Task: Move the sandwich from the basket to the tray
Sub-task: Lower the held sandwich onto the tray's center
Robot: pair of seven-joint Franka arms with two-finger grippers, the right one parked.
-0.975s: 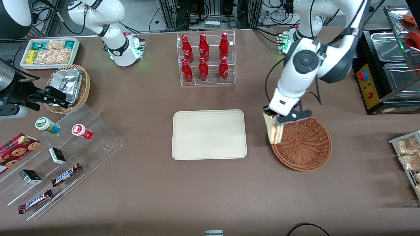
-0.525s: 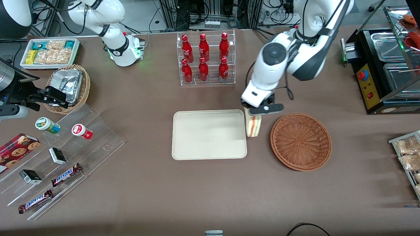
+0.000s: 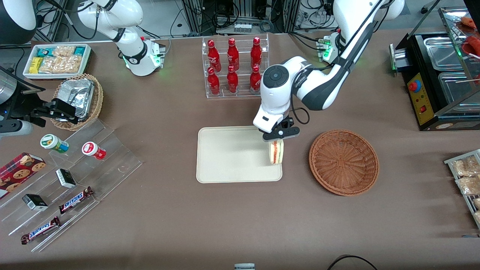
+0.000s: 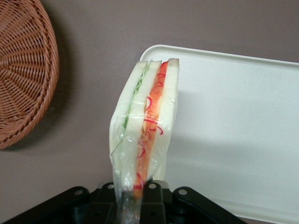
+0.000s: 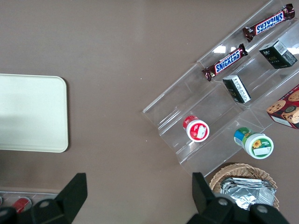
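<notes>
sandwich (image 3: 276, 152) is held clamped by the gripper (image 3: 278, 137), fingers closed on its wrapped end, wedge hanging edge-down. it is suspended over the tray (image 3: 228, 157) at the edge nearest the basket (image 3: 344, 162). basket sits just beside the tray.

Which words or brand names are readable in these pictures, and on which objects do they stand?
"SNICKERS" on one chocolate bar on the clear stepped display.
"SNICKERS" on a second chocolate bar on the same display.
Print on the cookie box and the small dark boxes is too small to read.
The sandwich held in the gripper shows no label.
</notes>
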